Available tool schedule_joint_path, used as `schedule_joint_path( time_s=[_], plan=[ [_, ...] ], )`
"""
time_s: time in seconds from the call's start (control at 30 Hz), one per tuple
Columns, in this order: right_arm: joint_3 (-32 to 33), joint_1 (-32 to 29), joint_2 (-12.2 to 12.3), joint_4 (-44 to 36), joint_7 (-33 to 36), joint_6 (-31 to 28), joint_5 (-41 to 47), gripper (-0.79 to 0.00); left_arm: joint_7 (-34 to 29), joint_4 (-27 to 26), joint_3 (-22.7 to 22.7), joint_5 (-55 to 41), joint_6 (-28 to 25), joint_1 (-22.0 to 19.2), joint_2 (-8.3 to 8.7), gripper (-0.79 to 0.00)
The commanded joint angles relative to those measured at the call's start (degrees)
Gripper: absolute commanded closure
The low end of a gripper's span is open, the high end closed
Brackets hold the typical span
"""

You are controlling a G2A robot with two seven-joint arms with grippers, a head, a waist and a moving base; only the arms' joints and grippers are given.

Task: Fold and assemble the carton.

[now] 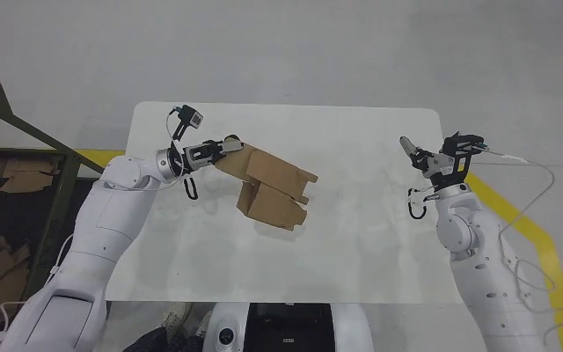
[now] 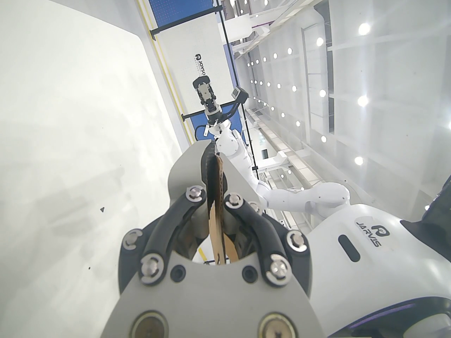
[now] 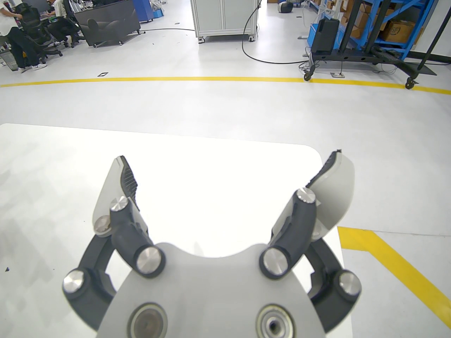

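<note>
A brown cardboard carton (image 1: pixel 274 185), partly folded with flaps sticking out, is held tilted above the middle of the white table (image 1: pixel 369 255). My left gripper (image 1: pixel 230 146) is shut on the carton's left edge. In the left wrist view a thin cardboard panel (image 2: pixel 215 205) is pinched edge-on between that gripper's (image 2: pixel 211 154) two pale fingers. My right gripper (image 1: pixel 408 146) hovers near the table's right edge, well away from the carton. Its fingers stand wide open with nothing between them, seen in the right wrist view as the right gripper (image 3: pixel 229 163).
The table has rounded corners, and its far right corner (image 3: pixel 313 152) lies just beyond the right gripper. Yellow floor tape (image 1: pixel 519 220) runs past the table's right side. Flattened cardboard (image 1: pixel 22 176) lies in a rack off the left edge.
</note>
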Motion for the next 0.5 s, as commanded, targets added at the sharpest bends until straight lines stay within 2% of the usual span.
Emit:
schedule_joint_path(
  time_s=[0.0, 0.1, 0.27, 0.47],
  plan=[
    [0.0, 0.0, 0.0, 0.0, 0.0, 0.0, 0.0, -0.785, 0.0, 0.0, 0.0, 0.0, 0.0, 0.0, 0.00, 0.000],
    [0.0, -0.1, 0.0, -0.1, 0.1, -0.3, 0.5, -0.785, 0.0, 0.0, 0.0, 0.0, 0.0, 0.0, 0.00, 0.000],
    [0.9, 0.3, 0.2, -0.3, 3.9, -9.4, 5.9, -0.785, 0.4, -0.1, 0.0, 0.1, 0.2, 0.1, -0.01, 0.000],
    [-0.6, 1.0, 0.4, -0.6, 12.2, -21.5, 13.1, -0.785, 2.1, -2.8, 0.2, 1.4, 1.9, 0.6, -0.15, 0.000]
  ],
)
